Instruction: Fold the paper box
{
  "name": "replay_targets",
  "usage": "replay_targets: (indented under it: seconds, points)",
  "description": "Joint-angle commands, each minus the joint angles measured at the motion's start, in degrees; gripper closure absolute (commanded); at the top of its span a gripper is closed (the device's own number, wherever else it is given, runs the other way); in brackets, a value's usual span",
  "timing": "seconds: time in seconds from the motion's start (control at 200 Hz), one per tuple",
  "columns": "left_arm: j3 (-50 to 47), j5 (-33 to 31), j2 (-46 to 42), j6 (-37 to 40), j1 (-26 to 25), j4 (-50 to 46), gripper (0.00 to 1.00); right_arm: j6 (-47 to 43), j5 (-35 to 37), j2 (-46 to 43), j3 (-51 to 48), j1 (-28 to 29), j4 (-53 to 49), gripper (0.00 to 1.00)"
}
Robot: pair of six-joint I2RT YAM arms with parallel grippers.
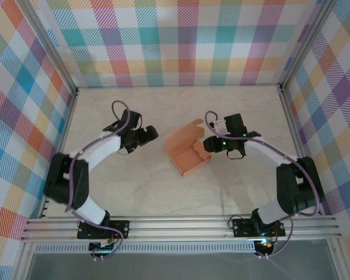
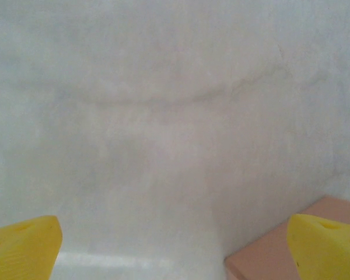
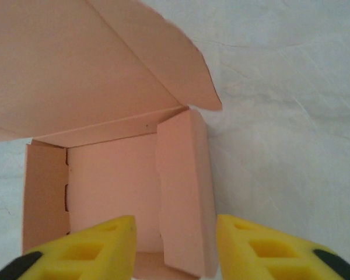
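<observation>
On my side of the link, the left tool [image 1: 147, 137] hangs low over the table [image 1: 134, 192] with its yellow fingers [image 2: 23, 248] spread wide and nothing between them; its wrist camera catches one corner of the paper box [image 1: 185, 153] just beside the right-hand finger, and I cannot tell whether they touch; the box sits on the table between the two arms, half made, base down and walls up, with the big lid flap [image 3: 76, 64] open at the far edge; I judge it very light and thin, stiff only along its creases, so a one-sided push would likely skate it across the smooth table rather than fold anything; a hard pinch on a single layer would probably dent or kink the card, and the flaps look springy enough to rise again if let go early; the safest hold, to my eye, is the doubled side wall [image 3: 184, 192], or the lid flap close to its crease, with the other tool bracing the opposite wall; the right tool [image 3: 175, 245] is at that doubled wall, fingers apart and straddling it from above, one finger over the inside of the box and one over the table outside; whether the pads press the card I cannot tell, but they are not closed together.
</observation>
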Motion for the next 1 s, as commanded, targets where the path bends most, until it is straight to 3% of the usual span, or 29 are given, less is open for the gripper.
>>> replay_targets:
  seconds: [0.0,0.07,0.17,0.33,0.72,0.905,0.995]
  points:
    - [-10.04,1.16,-7.36,-2.03,-1.78,0.95,0.03,-5.50,-2.20,3.25,4.10,0.10,-4.25,0.68]
    - [-15.63,1.07,-12.67,-3.79,-3.28,1.29,0.04,-6.69,-1.64,5.02,5.39,0.11,-5.26,0.76]
    - [-21.18,0.95,-18.30,-7.06,-6.65,2.21,0.06,-7.67,-1.66,7.57,6.81,0.10,-6.41,0.80]
    - [-26.10,0.80,-21.62,-12.34,-13.45,7.47,0.07,-9.02,-2.28,10.17,8.36,0.42,-7.96,0.87]
    - [-17.68,2.33,-6.98,-11.00,-19.12,13.55,0.12,-7.85,-1.06,12.85,10.39,2.42,-11.22,0.88]
    - [-13.52,4.92,-0.69,-9.59,-19.77,16.16,0.23,-7.72,1.15,13.51,10.44,4.70,-12.44,0.86]
    - [-12.30,5.45,1.04,-9.47,-20.11,16.93,0.34,-5.78,2.89,13.91,10.61,5.59,-13.13,0.85]
